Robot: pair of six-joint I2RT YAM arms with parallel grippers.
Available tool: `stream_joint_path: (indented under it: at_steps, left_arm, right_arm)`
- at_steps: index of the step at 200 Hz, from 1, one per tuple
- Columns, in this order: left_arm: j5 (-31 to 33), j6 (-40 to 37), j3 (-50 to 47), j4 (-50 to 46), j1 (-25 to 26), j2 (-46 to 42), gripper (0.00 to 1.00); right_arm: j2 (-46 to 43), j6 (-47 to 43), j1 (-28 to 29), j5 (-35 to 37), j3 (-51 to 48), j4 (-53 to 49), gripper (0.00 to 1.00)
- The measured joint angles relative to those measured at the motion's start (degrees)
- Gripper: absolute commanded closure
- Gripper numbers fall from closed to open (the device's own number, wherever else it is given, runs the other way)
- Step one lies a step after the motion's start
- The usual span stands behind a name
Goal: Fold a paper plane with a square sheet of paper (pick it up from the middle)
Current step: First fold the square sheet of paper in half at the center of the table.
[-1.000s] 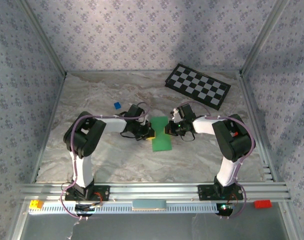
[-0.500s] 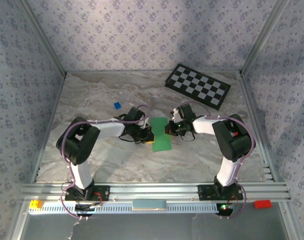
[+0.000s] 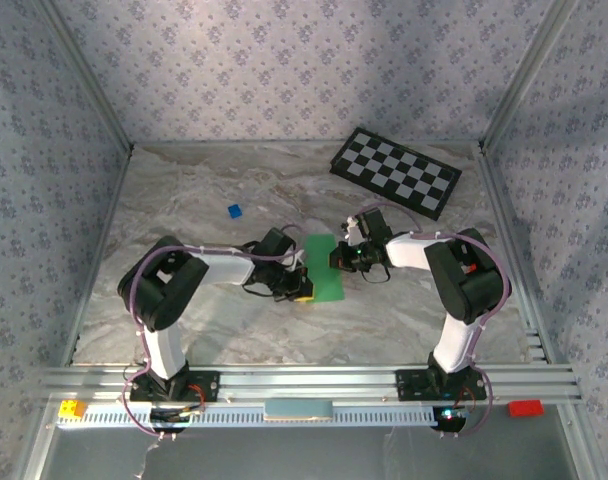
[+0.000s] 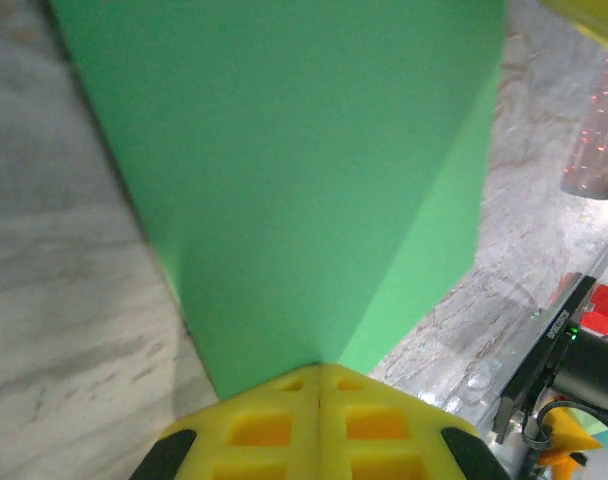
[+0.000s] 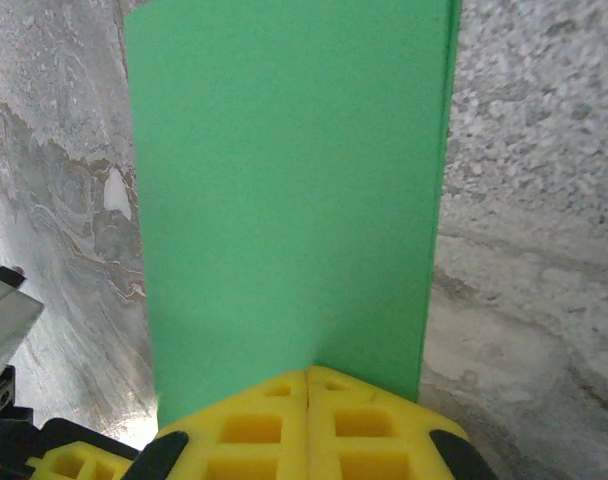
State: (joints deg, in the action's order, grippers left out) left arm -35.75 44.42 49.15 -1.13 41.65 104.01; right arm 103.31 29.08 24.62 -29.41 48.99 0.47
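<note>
top ext: high, from near edge, down on table (image 3: pixel 184 190) | L/R wrist: close-up, opp. sides of green paper (image 3: pixel 324 270), shared by all

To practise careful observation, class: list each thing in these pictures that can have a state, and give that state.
green paper: creased, pressed down at two opposite edges.
left gripper: shut, pressing on the green paper.
right gripper: shut, pressing on the green paper.
checkerboard: lying flat, untouched.
blue block: lying loose, untouched.
</note>
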Motion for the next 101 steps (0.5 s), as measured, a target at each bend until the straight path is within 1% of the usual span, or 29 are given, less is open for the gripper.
stream_joint_path:
  at_steps: [25, 53, 101]
  left_arm:
    - [0.37, -0.48, -1.60, 0.48, 0.04, -1.31, 1.00]
    - [1.64, -1.92, -2.51, -2.62, 0.55, -3.39, 1.00]
    - [9.35, -2.01, -3.74, -6.91, 4.02, -10.64, 1.00]
  right_arm:
    - [-0.04, 0.00, 0.00, 0.02, 0.00, -0.02, 1.00]
    - [-0.04, 0.00, 0.00, 0.02, 0.02, -0.04, 1.00]
    - [-0.63, 0.02, 0.00, 0.15, 0.22, -0.87, 1.00]
